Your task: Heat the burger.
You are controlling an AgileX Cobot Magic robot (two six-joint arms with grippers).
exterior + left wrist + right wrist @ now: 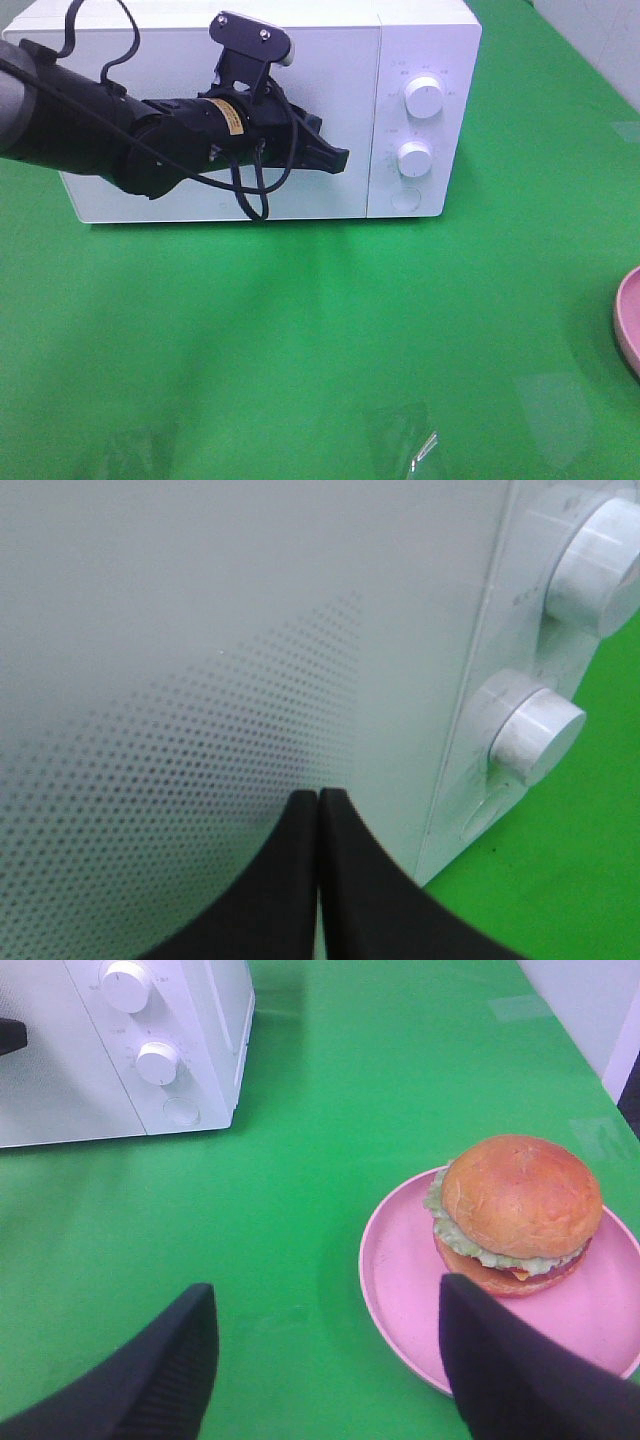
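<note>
The burger (pixel 518 1212) sits on the pink plate (pixel 400 1280). The white microwave (pixel 330 60) door is closed. The left fingers (pixel 318 880) are pressed together holding nothing; the right fingers (pixel 500 1360) are wide apart and empty.

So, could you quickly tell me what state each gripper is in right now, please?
Left gripper: closed, holding nothing, tips at the microwave door.
Right gripper: open, holding nothing, above the table near the burger on its plate.

burger (pixel 518 1210) on plate (pixel 400 1280)
</note>
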